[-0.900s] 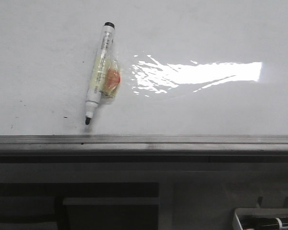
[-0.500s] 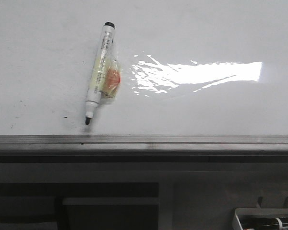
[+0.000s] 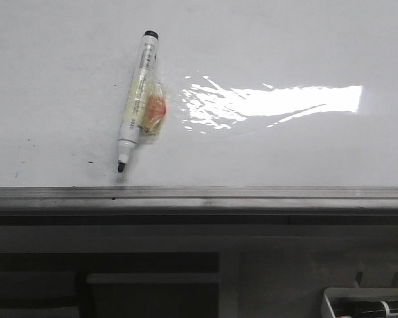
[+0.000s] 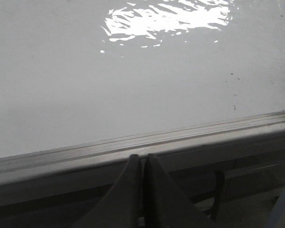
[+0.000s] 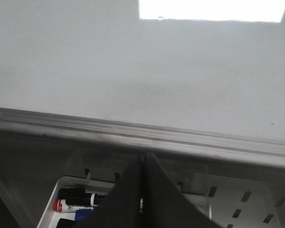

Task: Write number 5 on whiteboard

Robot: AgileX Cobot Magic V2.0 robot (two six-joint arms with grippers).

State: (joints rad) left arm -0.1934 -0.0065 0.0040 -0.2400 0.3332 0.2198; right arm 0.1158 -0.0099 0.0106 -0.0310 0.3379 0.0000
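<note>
A: Where's the whiteboard (image 3: 285,40) versus the grippers?

B: Left gripper (image 4: 142,159) sits off the board, below its near frame rail (image 4: 147,142). Fingers pressed together, nothing between them. Board surface lies beyond the rail from that wrist view.

A: Right one?

B: Same. Right gripper (image 5: 143,159) fingers closed against each other, empty, hanging below the rail (image 5: 142,137) over a white perforated tray (image 5: 247,199) with markers (image 5: 78,202) in it. Neither gripper shows in the front view.

A: Any 5 drawn?

B: No stroke visible on the board. Only a few small dark specks (image 3: 91,161) near the left lower area.

A: What's on the surface?

B: One white marker pen (image 3: 136,99) lying on the left half, uncapped, black tip toward the rail, tilted slightly. Yellowish tape wad with an orange patch (image 3: 152,109) stuck to its side. Right of it, a bright glare strip (image 3: 278,101) across the glossy white.

A: Room?

B: Below the rail, grey and dark panels (image 3: 152,285). Tray corner (image 3: 368,305) at lower right in the front view.
</note>
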